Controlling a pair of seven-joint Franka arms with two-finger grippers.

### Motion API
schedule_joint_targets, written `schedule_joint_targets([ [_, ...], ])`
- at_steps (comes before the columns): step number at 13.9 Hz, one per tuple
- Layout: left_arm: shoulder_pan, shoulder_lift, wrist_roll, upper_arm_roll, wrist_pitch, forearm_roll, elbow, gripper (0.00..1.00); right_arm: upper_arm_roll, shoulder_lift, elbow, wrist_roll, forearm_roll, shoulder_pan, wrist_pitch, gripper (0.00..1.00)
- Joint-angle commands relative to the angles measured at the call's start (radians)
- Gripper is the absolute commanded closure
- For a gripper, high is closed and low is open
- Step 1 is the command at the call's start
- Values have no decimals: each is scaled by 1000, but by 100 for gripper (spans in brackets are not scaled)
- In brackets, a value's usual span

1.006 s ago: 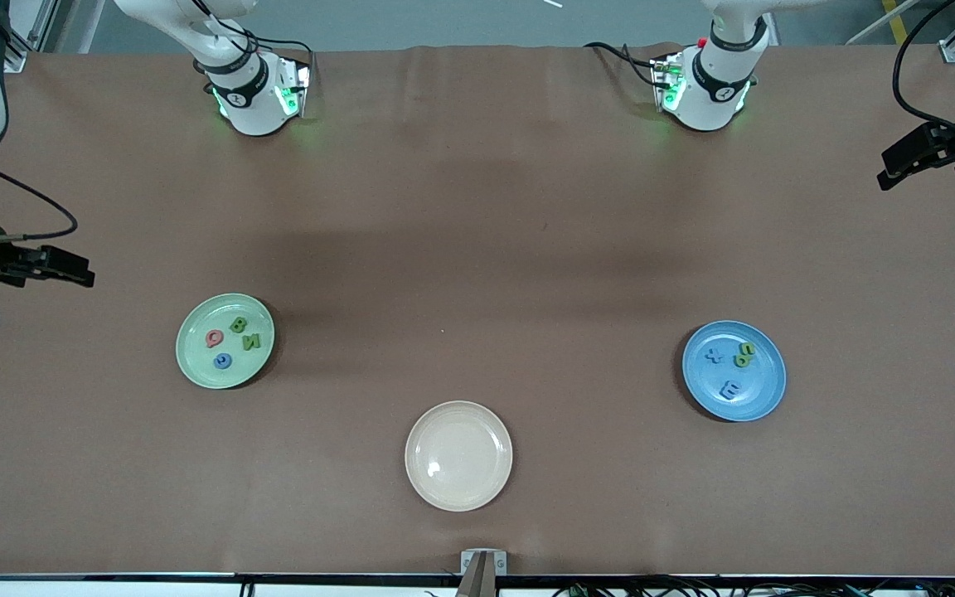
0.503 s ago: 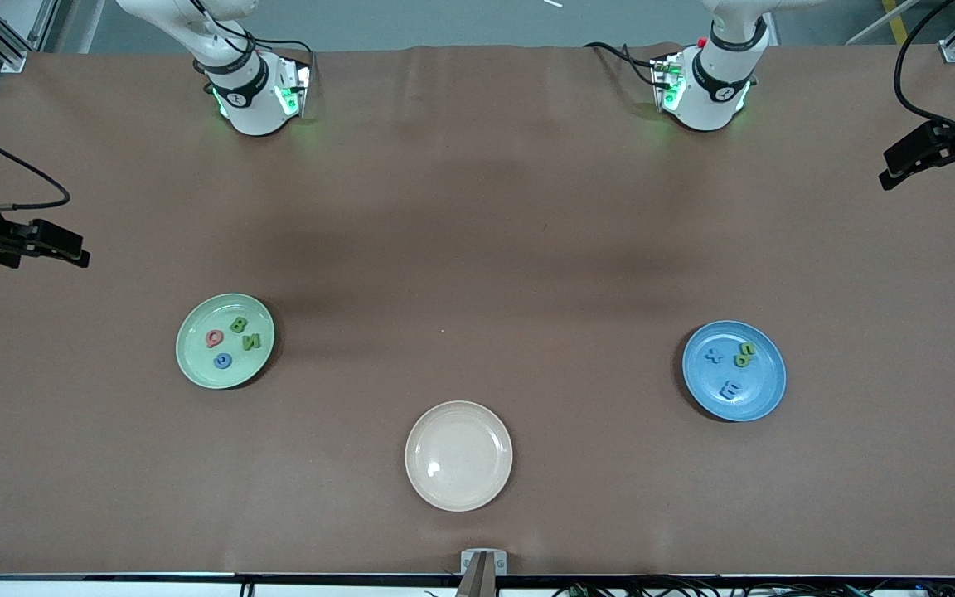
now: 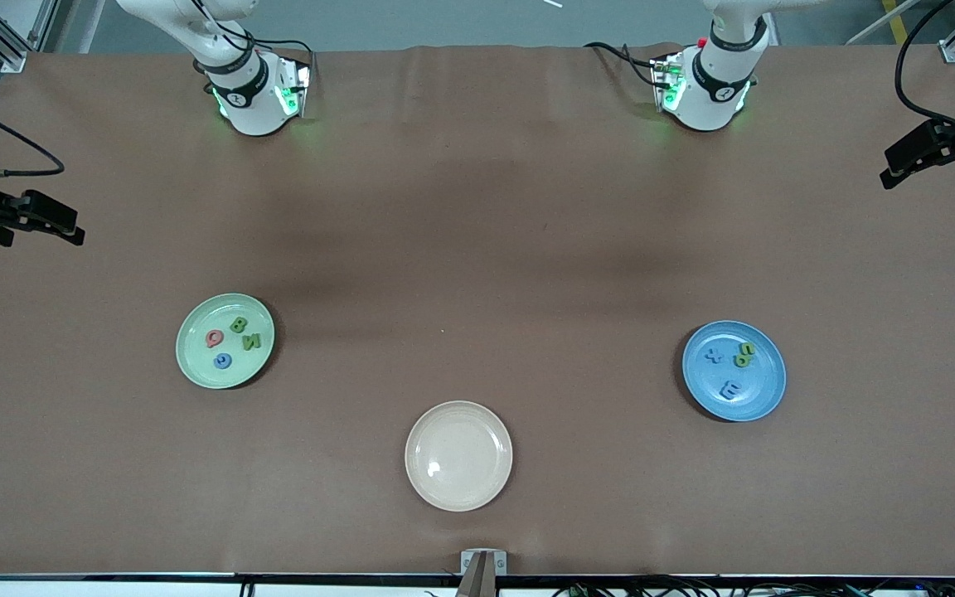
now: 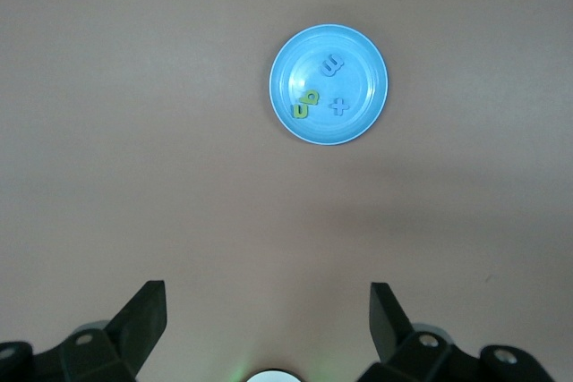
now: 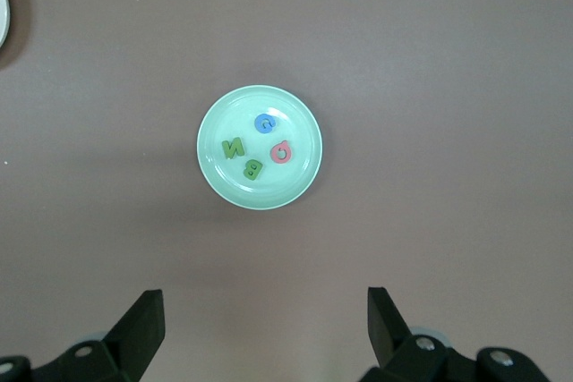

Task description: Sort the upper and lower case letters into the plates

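In the front view, the light green plate (image 3: 187, 365) sits in the lower half of the frame toward the right arm's end of the table (image 3: 477, 249). It holds 4 capitals: red Q (image 3: 214, 337), green B (image 3: 238, 324), green N (image 3: 251, 341) and blue G (image 3: 222, 361). The blue plate (image 3: 763, 398), at a similar height toward the left arm's end, holds the lowercase set: blue x (image 3: 715, 356), blue m (image 3: 729, 389) and 2 green letters (image 3: 744, 355) that touch each other and are too small to read. The cream plate (image 3: 458, 489) lies lowest, between them, with nothing in it, and no letter lies loose on the table, so the sorting looks finished. The right gripper (image 3: 75, 228) hangs at the frame's edge above mid-height, and the left gripper (image 3: 886, 170) at the other edge, higher up. Both are well clear of the plates, probably parked because nothing is left to carry. In the left wrist view, the fingers (image 4: 143, 315) stand wide apart and empty, looking down on the blue plate from high above. In the right wrist view, the fingers (image 5: 143, 315) are likewise spread and empty, with the light green plate centred under the camera.
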State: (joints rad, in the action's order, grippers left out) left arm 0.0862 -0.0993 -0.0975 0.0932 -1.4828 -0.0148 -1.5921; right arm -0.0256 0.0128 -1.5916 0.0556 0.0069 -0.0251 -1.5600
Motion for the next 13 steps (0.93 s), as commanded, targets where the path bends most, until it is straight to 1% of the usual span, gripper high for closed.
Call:
schedule_joint_targets([
  [1, 6, -8, 24, 2, 3, 16, 0, 0, 4, -51, -47, -11, 7, 2, 6, 0],
  [3, 3, -8, 22, 3, 4, 16, 0, 0, 0, -60, -50, -8, 4, 4, 9, 0],
  [6, 1, -8, 22, 7, 4, 16, 1, 0, 0, -105, -83, -6, 4, 5, 8, 0],
  [10, 6, -8, 24, 7, 6, 15, 0, 0, -5, -122, -85, -2, -4, 33, 23, 0],
  [13, 6, -8, 25, 7, 6, 15, 0, 0, -37, -125, -94, -2, -4, 54, 18, 0],
])
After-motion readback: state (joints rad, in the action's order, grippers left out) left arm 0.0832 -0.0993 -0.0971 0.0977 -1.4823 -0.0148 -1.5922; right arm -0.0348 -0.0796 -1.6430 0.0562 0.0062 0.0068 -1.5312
